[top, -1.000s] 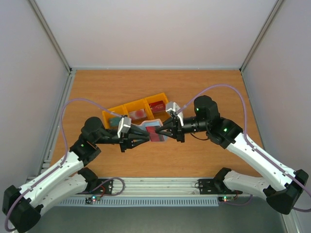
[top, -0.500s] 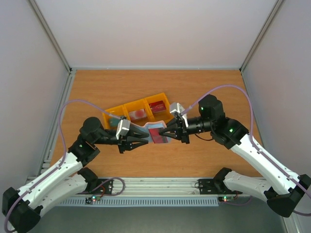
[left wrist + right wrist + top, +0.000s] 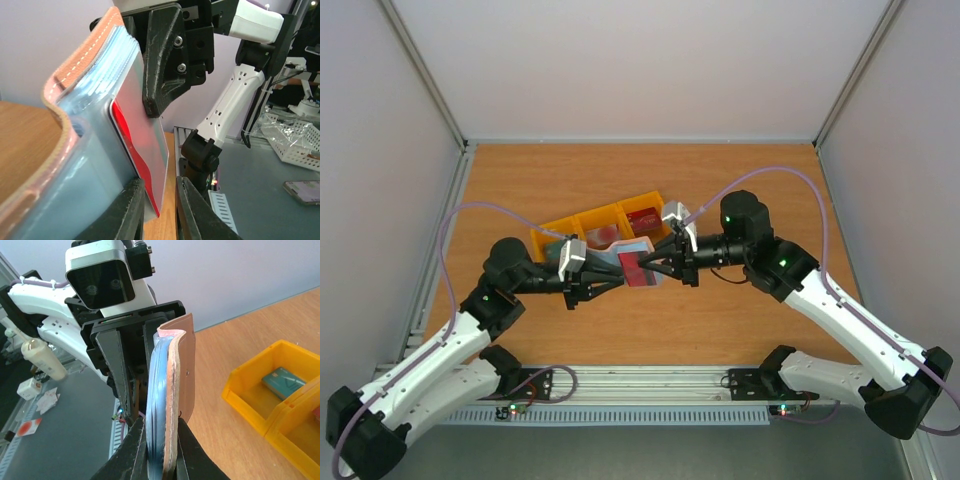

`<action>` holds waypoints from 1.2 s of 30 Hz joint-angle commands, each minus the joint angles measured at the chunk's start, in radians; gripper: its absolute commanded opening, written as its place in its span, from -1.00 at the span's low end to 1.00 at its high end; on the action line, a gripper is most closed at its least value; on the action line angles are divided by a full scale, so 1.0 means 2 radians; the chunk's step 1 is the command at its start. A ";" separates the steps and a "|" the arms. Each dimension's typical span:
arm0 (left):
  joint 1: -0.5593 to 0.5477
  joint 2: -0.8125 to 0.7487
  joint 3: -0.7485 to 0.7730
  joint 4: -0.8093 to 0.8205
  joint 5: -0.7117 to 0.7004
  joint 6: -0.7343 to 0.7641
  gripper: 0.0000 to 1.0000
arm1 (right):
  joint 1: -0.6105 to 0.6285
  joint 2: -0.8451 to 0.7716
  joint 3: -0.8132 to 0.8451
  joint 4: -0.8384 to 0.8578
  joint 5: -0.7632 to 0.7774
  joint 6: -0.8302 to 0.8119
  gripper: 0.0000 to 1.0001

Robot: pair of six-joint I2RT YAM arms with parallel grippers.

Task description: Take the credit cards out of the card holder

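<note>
The card holder [image 3: 612, 257] is held up off the table between my two grippers, taupe outside [image 3: 183, 365], pale blue-grey pockets inside [image 3: 95, 165]. My right gripper [image 3: 656, 268] is shut on its folded edge [image 3: 161, 440]. A card with a red part and a pale part [image 3: 145, 160] sticks out of a pocket; it shows red from above [image 3: 636, 270]. My left gripper [image 3: 603, 286] has its jaws a narrow gap apart around that card's lower corner [image 3: 161, 207], with wood showing between the card and one finger. More cards lie in the yellow tray: teal [image 3: 283, 380], pinkish-red [image 3: 607, 235], dark red [image 3: 642, 217].
The yellow three-compartment tray [image 3: 588, 214] stands just behind the grippers, close to the card holder. Both arms meet at the table's middle. White walls close the table on the left, right and back; a metal rail runs along the near edge.
My right gripper has hardly moved, still holding the card holder. The left gripper has stayed at the holder's left end.
</note>
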 commanded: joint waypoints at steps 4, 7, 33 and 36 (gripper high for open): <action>-0.002 0.005 0.014 0.020 -0.012 0.002 -0.71 | 0.016 0.013 -0.002 0.043 -0.011 0.016 -0.83; -0.002 0.009 0.013 0.030 -0.012 0.004 -0.81 | 0.027 0.020 0.000 0.045 -0.002 0.014 -0.84; -0.002 -0.006 0.002 0.022 -0.030 -0.022 -0.99 | 0.029 0.028 -0.023 0.042 0.021 -0.003 -0.60; 0.000 -0.013 -0.002 0.022 -0.039 -0.036 -0.99 | 0.014 0.012 -0.039 0.054 -0.002 0.006 -0.57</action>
